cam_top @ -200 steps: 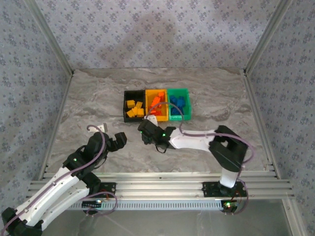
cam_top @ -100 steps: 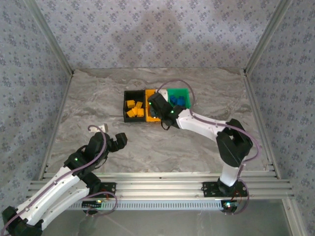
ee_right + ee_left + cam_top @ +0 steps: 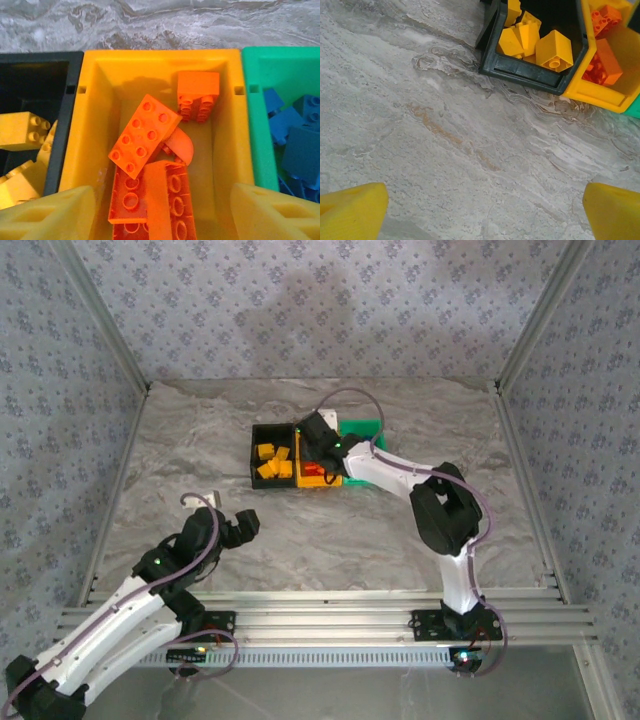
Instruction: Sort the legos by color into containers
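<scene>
The three containers stand joined in a row: black (image 3: 268,462), yellow-orange (image 3: 318,478) and green (image 3: 368,427). My right gripper (image 3: 318,443) hovers over the yellow-orange bin (image 3: 95,125), open. Its fingertips (image 3: 50,215) stand clear of the red-orange legos (image 3: 145,135) lying loose in the bin. Yellow legos (image 3: 20,131) fill the black bin (image 3: 60,65), and blue legos (image 3: 300,150) lie in the green bin (image 3: 255,125). My left gripper (image 3: 240,528) is open low over bare table, short of the black bin (image 3: 520,72) with its yellow legos (image 3: 554,50).
A small white piece is part of my left arm. Another white piece (image 3: 329,420) is part of my right gripper, over the bins. Patterned walls and metal frame rails (image 3: 320,615) enclose the table.
My right arm swung from the table in front of the bins to above the yellow-orange bin, and its jaws went from shut to open. The left arm stayed still.
</scene>
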